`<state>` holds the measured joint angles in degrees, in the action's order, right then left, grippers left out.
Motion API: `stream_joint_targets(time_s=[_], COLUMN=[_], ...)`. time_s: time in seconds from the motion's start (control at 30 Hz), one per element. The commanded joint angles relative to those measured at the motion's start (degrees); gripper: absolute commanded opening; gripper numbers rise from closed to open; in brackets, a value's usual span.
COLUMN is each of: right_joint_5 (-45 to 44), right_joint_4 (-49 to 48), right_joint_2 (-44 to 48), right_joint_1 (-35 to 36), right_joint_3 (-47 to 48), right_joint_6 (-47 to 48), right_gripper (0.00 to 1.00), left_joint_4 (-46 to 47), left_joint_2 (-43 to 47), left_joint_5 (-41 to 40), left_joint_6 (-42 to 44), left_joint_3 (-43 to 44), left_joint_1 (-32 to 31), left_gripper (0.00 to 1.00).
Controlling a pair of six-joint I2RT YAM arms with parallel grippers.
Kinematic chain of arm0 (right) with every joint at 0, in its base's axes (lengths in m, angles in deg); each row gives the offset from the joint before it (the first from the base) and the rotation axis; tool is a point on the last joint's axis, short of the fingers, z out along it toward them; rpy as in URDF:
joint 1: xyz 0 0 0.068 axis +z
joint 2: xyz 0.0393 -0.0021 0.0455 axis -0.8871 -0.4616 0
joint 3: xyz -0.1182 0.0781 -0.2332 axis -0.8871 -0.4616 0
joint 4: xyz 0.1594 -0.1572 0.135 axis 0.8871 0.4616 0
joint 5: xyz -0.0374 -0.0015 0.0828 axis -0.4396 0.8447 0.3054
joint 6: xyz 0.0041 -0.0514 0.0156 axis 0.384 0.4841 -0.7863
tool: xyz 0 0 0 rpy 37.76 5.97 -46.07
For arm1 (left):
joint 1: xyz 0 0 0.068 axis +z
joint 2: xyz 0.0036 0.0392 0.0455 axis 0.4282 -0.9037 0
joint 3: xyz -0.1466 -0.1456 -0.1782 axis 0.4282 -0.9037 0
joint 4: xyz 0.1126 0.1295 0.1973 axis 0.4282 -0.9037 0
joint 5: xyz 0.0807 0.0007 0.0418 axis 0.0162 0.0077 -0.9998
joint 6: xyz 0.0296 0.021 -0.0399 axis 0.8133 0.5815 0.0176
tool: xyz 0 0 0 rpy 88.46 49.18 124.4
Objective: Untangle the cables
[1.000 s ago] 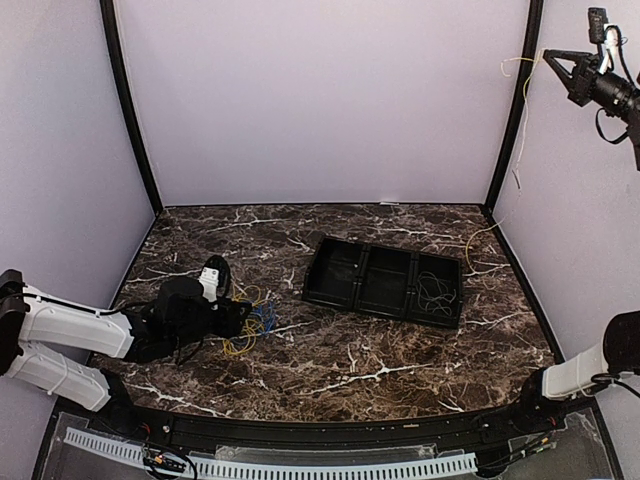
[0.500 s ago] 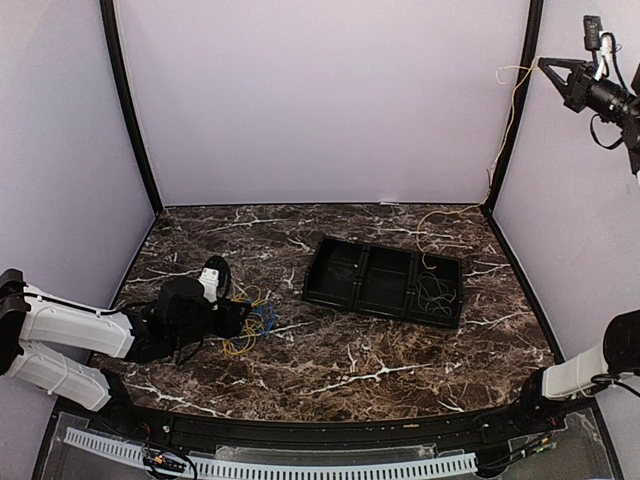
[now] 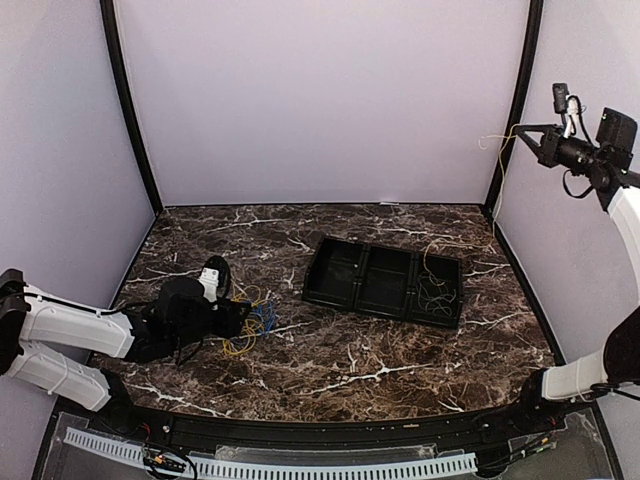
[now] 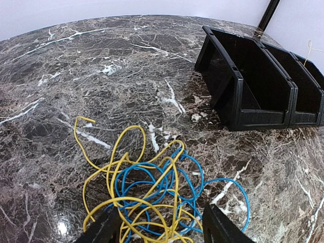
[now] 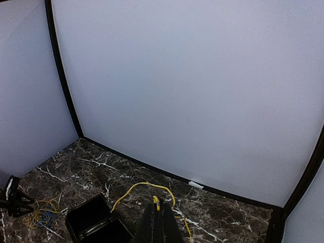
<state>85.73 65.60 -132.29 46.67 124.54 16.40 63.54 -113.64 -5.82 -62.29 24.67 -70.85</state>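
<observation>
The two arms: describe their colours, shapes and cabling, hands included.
Both the left arm and right arm have white shell links joined by black joints. The left hand and right hand are black, each with two tapering fingers. A thin black cable loops under the right wrist, and a small camera sits on it.

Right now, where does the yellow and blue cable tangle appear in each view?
Top external: the cable tangle lies lower left.
Left wrist: the cable tangle fills bottom centre.
Right wrist: the cable tangle is tiny, bottom left corner.
Shared landmark: the black tray, right of it in every view.
</observation>
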Motion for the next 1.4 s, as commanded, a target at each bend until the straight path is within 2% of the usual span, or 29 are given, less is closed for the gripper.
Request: stream_joint_targets(time_s=[0.0, 0.4, 0.57, 0.73, 0.97, 1.2, 1.37], right_joint_5=[-0.2, 2.3, 3.4, 4.8, 7.9, 6.4, 6.3], right_joint_4=[-3.6, 2.6, 4.9, 9.6, 16.2, 11.3, 9.8], right_joint_2=[0.9, 0.6, 4.5, 6.2, 10.3, 8.5, 4.4], right_joint_1=[2.6, 10.0, 13.5, 13.7, 13.8, 13.9, 17.3], right_joint_3=[-5.7, -7.7, -6.2, -3.2, -6.5, -12.2, -5.3], right_joint_6=[1.3, 7.9, 7.5, 7.1, 8.5, 9.0, 8.0], right_gripper=[0.0, 0.0, 0.0, 0.0, 0.0, 0.0, 0.0], left_joint_4=[-0.4, -0.5, -0.5, -0.4, -0.1, 0.0, -0.1], left_joint_2=[-0.7, -2.8, -3.1, -3.9, -4.6, -5.2, -4.9], left_joint_5=[-0.8, -1.2, -1.5, -1.3, -1.3, -0.9, -1.3], left_joint_6=[-0.2, -0.4, -0.4, -0.4, -0.3, -0.1, -0.3], left_joint_3=[1.6, 2.2, 2.1, 2.7, 3.0, 3.2, 2.8], left_joint_1=[0.1, 0.1, 0.1, 0.1, 0.1, 0.1, 0.1], left_gripper=[0.57, 0.57, 0.57, 0.57, 0.57, 0.57, 0.57])
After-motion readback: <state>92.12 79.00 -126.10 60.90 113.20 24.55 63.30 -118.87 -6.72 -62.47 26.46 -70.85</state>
